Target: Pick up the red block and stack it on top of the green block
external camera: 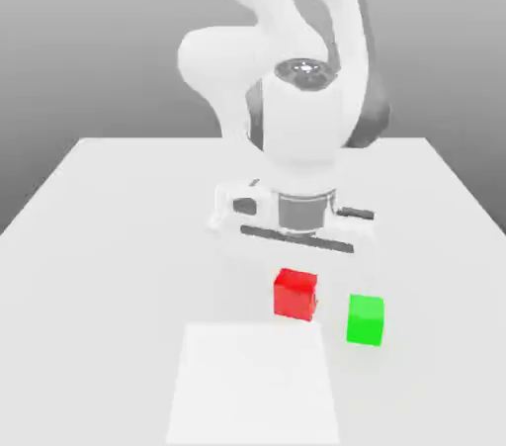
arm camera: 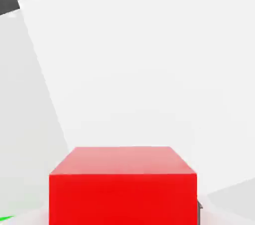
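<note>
Exterior view: the white Panda arm folds down over the white table (external camera: 109, 197), wrist vertical, hand pointing straight down. The gripper (external camera: 296, 271) sits just above the red block (external camera: 295, 294), fingers pinched onto it. The block hangs close over the tabletop. The green block (external camera: 365, 319) stands just beside it, toward the exterior view's right, apart. A paler square patch (external camera: 252, 385) lies nearer the camera.

Hand view: the red block (arm camera: 123, 189) looms close; a sliver of the green block (arm camera: 6, 218) shows at the edge.
</note>
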`<act>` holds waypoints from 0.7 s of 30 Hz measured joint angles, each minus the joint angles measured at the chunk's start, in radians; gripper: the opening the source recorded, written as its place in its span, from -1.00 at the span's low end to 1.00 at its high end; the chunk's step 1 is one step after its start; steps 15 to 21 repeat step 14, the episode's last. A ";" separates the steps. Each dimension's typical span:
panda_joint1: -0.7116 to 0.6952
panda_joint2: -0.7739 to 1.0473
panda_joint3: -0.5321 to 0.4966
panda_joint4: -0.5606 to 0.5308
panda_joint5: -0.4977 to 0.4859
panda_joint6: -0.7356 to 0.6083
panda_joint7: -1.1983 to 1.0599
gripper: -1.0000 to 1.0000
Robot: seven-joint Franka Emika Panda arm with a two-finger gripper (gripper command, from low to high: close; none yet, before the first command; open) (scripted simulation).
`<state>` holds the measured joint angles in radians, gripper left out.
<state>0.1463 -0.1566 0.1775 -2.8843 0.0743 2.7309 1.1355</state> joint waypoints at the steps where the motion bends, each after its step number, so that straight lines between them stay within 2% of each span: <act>1: 0.038 -0.019 0.016 -0.002 0.012 -0.016 -0.038 -1.00; 4: 0.125 -0.039 0.053 -0.007 0.028 -0.031 -0.119 -1.00; 10: 0.119 0.148 0.054 -0.001 -0.081 0.147 -0.056 -1.00; 11: 0.121 0.182 0.045 0.000 -0.109 0.178 -0.037 1.00; 21: 0.119 0.182 0.045 0.000 -0.109 0.178 -0.037 1.00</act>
